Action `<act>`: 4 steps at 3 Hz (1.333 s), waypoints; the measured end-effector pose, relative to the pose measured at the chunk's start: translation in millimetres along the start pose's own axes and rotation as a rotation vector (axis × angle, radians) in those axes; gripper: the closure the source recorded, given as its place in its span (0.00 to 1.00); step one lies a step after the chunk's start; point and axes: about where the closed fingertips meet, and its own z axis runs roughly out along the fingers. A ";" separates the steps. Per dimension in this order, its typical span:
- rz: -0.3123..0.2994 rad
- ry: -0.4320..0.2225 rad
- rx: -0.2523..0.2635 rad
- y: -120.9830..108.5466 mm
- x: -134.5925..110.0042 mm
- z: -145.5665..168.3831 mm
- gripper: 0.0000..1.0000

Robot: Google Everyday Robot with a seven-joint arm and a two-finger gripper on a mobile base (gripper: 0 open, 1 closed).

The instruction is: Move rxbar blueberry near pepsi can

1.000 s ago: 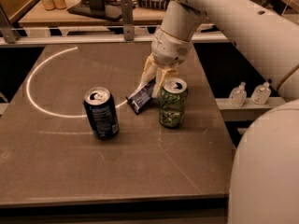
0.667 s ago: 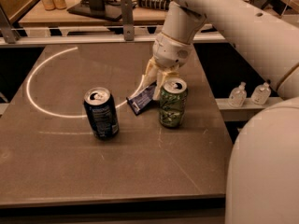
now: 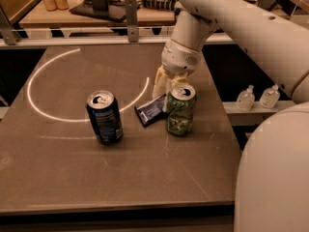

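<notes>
Nearest, the pepsi can (image 3: pixel 104 118) stands upright on the table (image 3: pixel 120 178), a little toward 9 o'clock of its middle. At the can's 3 o'clock, near it but apart, lies the rxbar blueberry (image 3: pixel 150 110), a flat dark blue wrapper tipped up at its far end. It sits between the pepsi can and a green can (image 3: pixel 181 110), which stands just beside the bar at its 3 o'clock.

By my judgement the bar is light and fairly stiff, with slick foil that may slide or crinkle. A pinch across its thin faces near one short end suits it best, with a low carry so it does not swing.

Beyond, at the bar's 1 o'clock end, the gripper (image 3: pixel 167 92) reaches down behind the green can. Its pale fingers (image 3: pixel 159 83) stand wide and are opening at that raised end of the bar. The green can crowds them closely, so a knock is the risk.
</notes>
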 end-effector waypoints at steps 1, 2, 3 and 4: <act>0.026 -0.014 -0.005 4.9 0.7 -0.5 0.16; 0.035 -0.033 0.006 7.9 -2.7 -6.9 0.00; 0.030 -0.062 0.141 -7.2 -8.9 -40.7 0.00; 0.005 -0.065 0.372 -20.3 -13.2 -94.7 0.00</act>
